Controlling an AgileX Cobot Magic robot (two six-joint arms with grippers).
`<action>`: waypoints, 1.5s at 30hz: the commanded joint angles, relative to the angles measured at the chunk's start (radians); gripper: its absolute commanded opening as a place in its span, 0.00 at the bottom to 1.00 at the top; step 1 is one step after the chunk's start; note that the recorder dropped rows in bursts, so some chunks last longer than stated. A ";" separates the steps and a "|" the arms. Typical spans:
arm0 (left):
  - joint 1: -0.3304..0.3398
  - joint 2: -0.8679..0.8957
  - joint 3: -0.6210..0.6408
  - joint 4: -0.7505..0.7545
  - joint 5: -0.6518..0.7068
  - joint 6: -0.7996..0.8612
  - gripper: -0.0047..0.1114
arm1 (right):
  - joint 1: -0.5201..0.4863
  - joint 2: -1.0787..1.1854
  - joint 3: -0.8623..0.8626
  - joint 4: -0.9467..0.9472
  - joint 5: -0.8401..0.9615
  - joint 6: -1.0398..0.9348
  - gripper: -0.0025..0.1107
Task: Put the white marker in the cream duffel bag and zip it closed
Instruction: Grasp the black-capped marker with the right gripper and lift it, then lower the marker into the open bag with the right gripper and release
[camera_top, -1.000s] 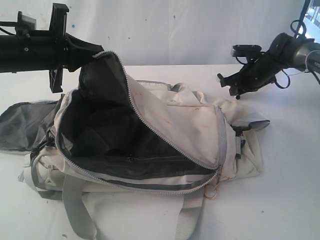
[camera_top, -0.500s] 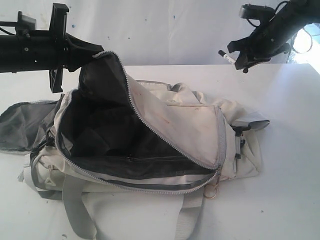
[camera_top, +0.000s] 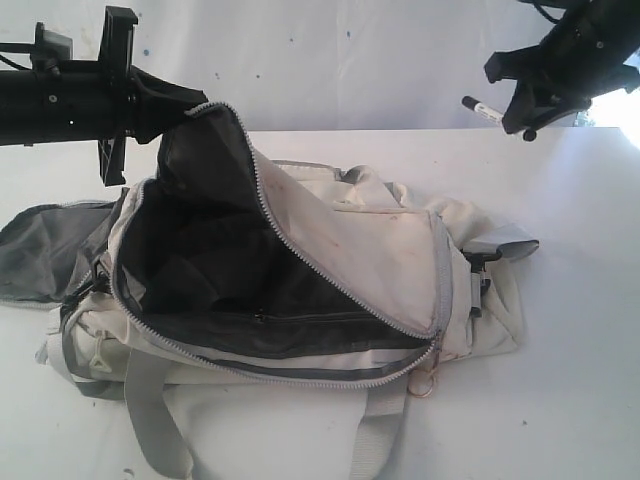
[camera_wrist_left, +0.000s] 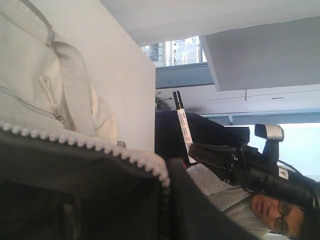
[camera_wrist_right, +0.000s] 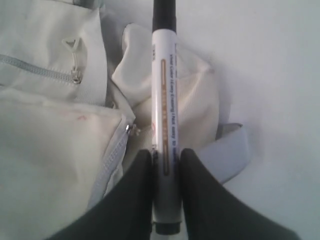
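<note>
- Your right gripper (camera_wrist_right: 165, 162) pinches the white marker (camera_top: 484, 109) by its tail; it hangs in the air, above the table past the right end of the cream duffel bag (camera_top: 380, 240)
- Its long axis lies near level; the black cap (camera_wrist_right: 164, 15) points away from the jaws, toward the left arm
- Your left gripper (camera_top: 185, 105) is clamped on the bag's raised flap (camera_top: 215, 160)

The exterior camera looks down slantwise over the whole bag (camera_top: 360, 240) and table (camera_top: 570, 400). The left wrist camera, close at the bag's rim, faces the marker (camera_wrist_left: 183, 127); the right looks down the marker onto the bag.
</note>
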 joint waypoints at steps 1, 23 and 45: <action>-0.003 -0.001 -0.006 -0.023 0.003 0.007 0.04 | 0.013 -0.155 0.182 -0.004 -0.071 0.010 0.02; -0.003 -0.001 -0.006 -0.023 0.003 0.004 0.04 | 0.203 -0.631 0.821 0.125 -0.221 -0.094 0.02; -0.003 -0.001 -0.006 -0.023 0.007 0.004 0.04 | 0.615 -0.587 0.951 0.412 -0.605 -0.290 0.02</action>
